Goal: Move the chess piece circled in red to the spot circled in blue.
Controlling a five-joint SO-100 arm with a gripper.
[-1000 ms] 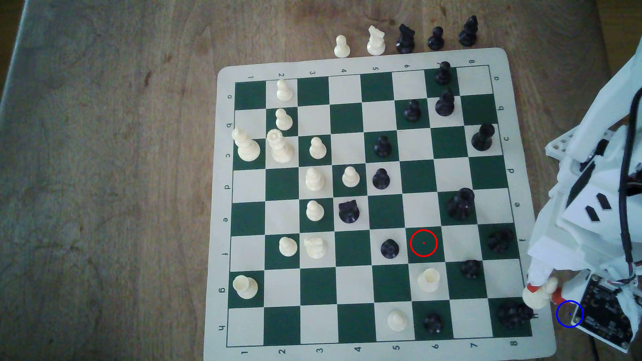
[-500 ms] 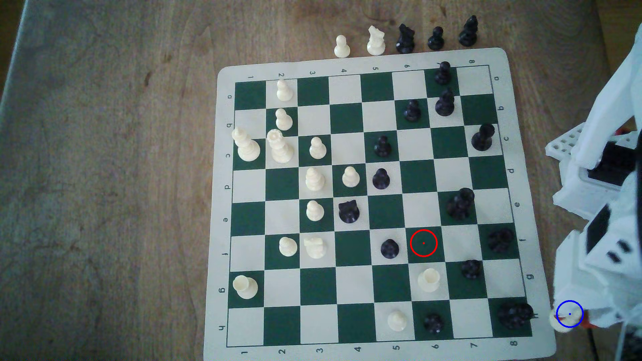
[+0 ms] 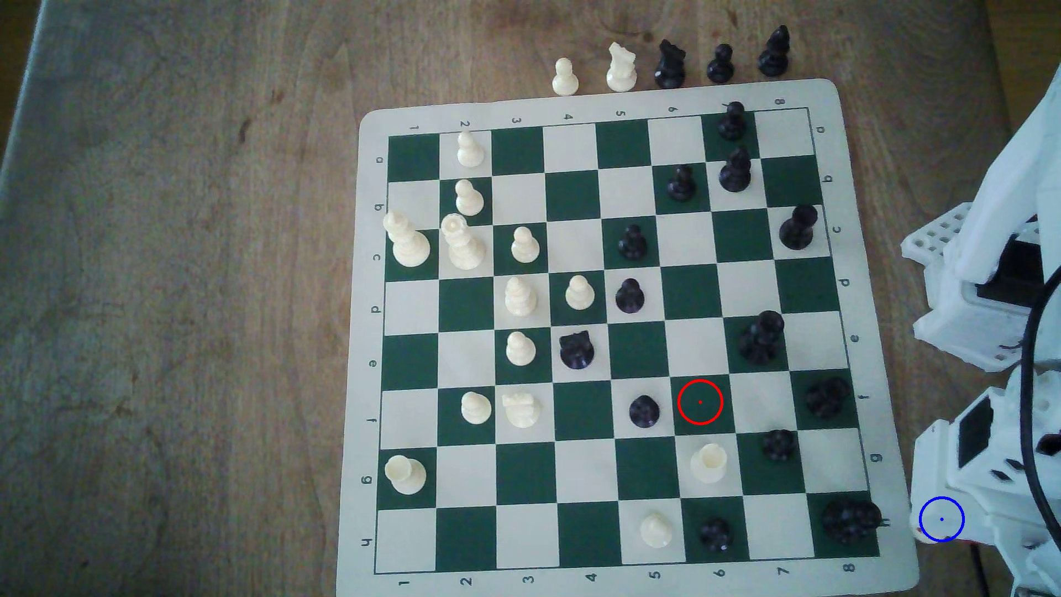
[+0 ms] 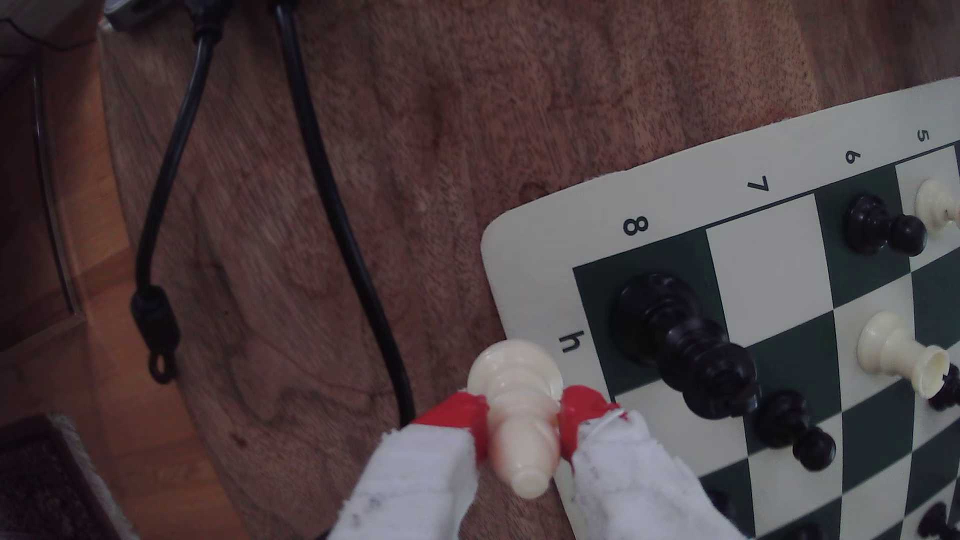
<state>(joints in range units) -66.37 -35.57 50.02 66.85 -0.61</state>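
Gripper [image 4: 523, 421] jaws clamped on the cream bishop [image 4: 517, 410], red tips on both sides of its stem, base at the board's [image 4: 524, 249] h-8 corner edge. Blue ring [image 3: 941, 519] sits just off that corner over the arm; black queen [image 4: 675, 342] close beside, 2 black cables [image 4: 332, 207] on the table [image 4: 467, 104].

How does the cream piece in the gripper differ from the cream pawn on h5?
The held piece is clamped between the gripper's red fingertips, at the wood just off the board's h8 corner; the h5 pawn stands free on a light square. The held piece's body looks ridged and ends in a small knob, while the h5 pawn shows a round head. Both are cream plastic with flared bases.
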